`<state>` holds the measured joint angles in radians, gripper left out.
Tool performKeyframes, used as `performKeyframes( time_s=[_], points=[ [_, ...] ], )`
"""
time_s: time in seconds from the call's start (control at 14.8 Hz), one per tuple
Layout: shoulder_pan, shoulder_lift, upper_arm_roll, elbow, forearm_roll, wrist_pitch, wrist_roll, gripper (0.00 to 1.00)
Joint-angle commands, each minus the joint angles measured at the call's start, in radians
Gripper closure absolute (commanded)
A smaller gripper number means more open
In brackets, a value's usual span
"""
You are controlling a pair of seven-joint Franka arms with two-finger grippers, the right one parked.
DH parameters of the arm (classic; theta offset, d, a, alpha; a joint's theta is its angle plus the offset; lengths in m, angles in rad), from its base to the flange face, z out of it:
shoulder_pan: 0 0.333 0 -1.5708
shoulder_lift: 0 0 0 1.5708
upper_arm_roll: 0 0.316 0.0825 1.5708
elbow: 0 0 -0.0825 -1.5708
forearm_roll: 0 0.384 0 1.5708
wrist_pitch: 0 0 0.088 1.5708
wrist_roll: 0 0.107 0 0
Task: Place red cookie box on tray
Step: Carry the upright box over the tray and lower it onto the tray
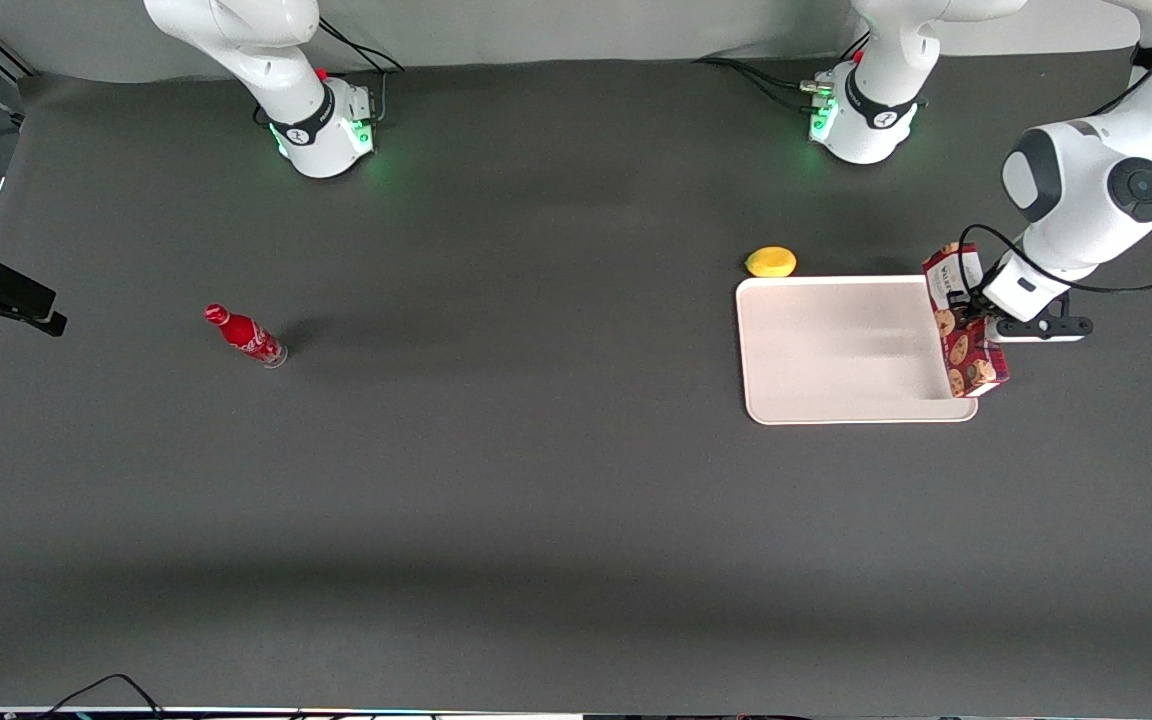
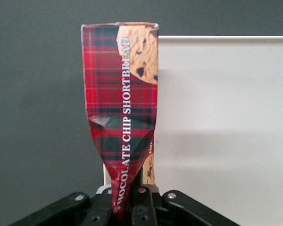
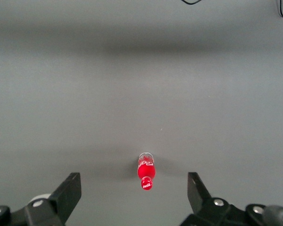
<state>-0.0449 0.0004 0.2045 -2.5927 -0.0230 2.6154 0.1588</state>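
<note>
Cookie box [image 1: 964, 325] held in the gripper [image 1: 976, 318], fingers pinched on its crumpled middle, over the tray [image 1: 836, 350] edge at the working arm's end of the table, partly above the tray rim and partly above the table [image 1: 536, 500]. Lemon [image 1: 770, 262] just beside the tray's corner, farther from the front camera than the tray. Soda bottle [image 1: 245, 336] lies well apart, toward the parked arm's end.

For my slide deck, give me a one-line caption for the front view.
Left arm's hand grips the red cookie box over the tray edge.
</note>
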Motion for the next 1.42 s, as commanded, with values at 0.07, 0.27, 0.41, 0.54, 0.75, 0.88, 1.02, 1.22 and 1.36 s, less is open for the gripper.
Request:
performKeyframes(
  time_s=[0.07,0.27,0.41,0.54,0.75,0.88,1.02,1.22,1.36],
  points=[
    [-0.001,0.066,0.001,-0.006,-0.002,0.107,-0.001,1.00],
    [-0.003,0.087,0.001,-0.001,-0.003,0.109,-0.001,1.00],
    [-0.003,0.095,0.001,0.002,-0.005,0.109,-0.001,1.00],
    [-0.003,0.099,0.001,0.011,-0.005,0.109,-0.002,0.46],
    [-0.003,0.093,0.001,0.020,-0.005,0.095,-0.004,0.00],
    [-0.003,0.090,0.001,0.061,-0.005,0.065,-0.015,0.00],
    [0.000,0.069,0.001,0.145,-0.006,-0.074,-0.016,0.00],
    [-0.001,0.009,0.001,0.303,-0.014,-0.321,-0.018,0.00],
    [-0.007,-0.013,-0.004,0.411,-0.012,-0.441,-0.019,0.00]
  ],
)
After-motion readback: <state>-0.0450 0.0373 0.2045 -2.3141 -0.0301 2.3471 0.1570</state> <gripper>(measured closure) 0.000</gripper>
